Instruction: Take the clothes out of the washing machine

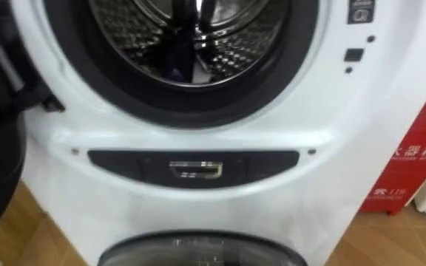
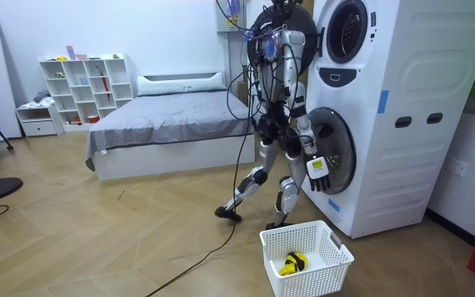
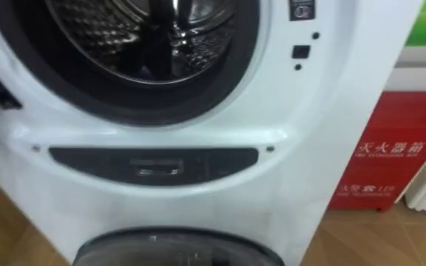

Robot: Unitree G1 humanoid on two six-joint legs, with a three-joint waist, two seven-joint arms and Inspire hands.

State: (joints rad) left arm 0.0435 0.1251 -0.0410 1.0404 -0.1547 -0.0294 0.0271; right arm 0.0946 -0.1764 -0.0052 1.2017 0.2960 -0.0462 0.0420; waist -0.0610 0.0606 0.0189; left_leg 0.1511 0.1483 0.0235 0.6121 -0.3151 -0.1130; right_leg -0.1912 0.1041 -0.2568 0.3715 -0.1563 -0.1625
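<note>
The robot stood facing the washing machine (image 2: 402,82), its right hand (image 2: 318,175) hanging by the machine's lower door, fingers loose and empty. Before the machine sat a white basket (image 2: 336,252) holding a yellow item (image 2: 292,264). Dark clothing (image 1: 177,65) lay in the machine's upper drum (image 1: 117,22). A red cabinet (image 1: 413,159) stood to the machine's right.

One washing machine (image 2: 402,115), two drums (image 2: 346,29) (image 2: 336,161); one basket (image 2: 306,256), one bed (image 2: 171,124)

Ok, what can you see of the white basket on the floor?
The basket is white, plastic by the look, rectangular, with slotted walls and handle cut-outs. It stands upright on the wood floor before the lower washing machine, near the robot's feet. A small yellow and black thing lies inside; I cannot tell what.
</note>
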